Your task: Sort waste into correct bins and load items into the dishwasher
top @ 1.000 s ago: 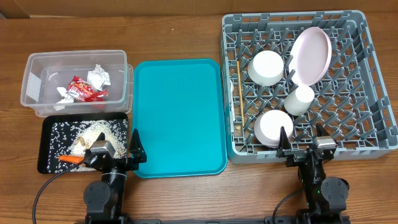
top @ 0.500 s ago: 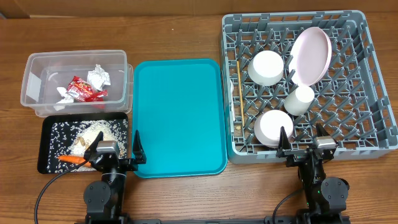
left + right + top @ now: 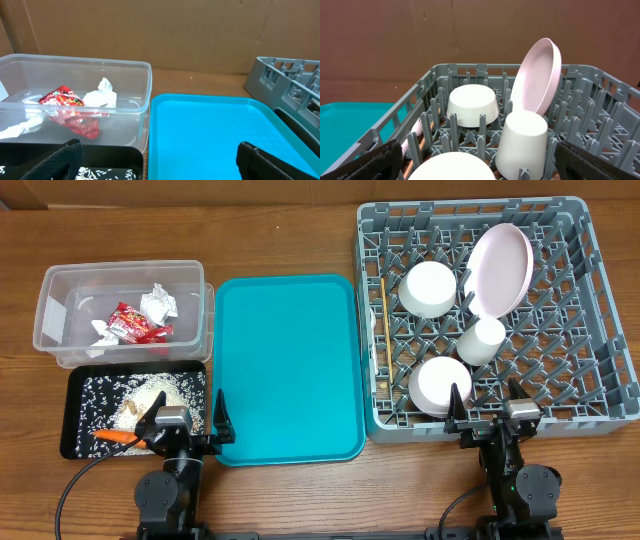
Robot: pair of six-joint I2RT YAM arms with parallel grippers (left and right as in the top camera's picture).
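By black tray (image 3: 70, 442), L end effector (image 3: 185, 423) turned in place.

- Overhead, the light is bright and even; the counter (image 3: 300, 500) carries only short, soft shadows beside the grey rack (image 3: 470, 205).
- The clear tub (image 3: 125, 67) wall catches pale reflections and hazes the red wrapper (image 3: 62, 97) behind it.
- My left claw (image 3: 159, 159) shows its fingers (image 3: 57, 162) as dark, soft-edged shapes in the bottom corners; my right claw (image 3: 482, 160) looks the same.
- The pink plate (image 3: 537, 75) has a gentle sheen against the dimmer cardboard wall (image 3: 420, 35).
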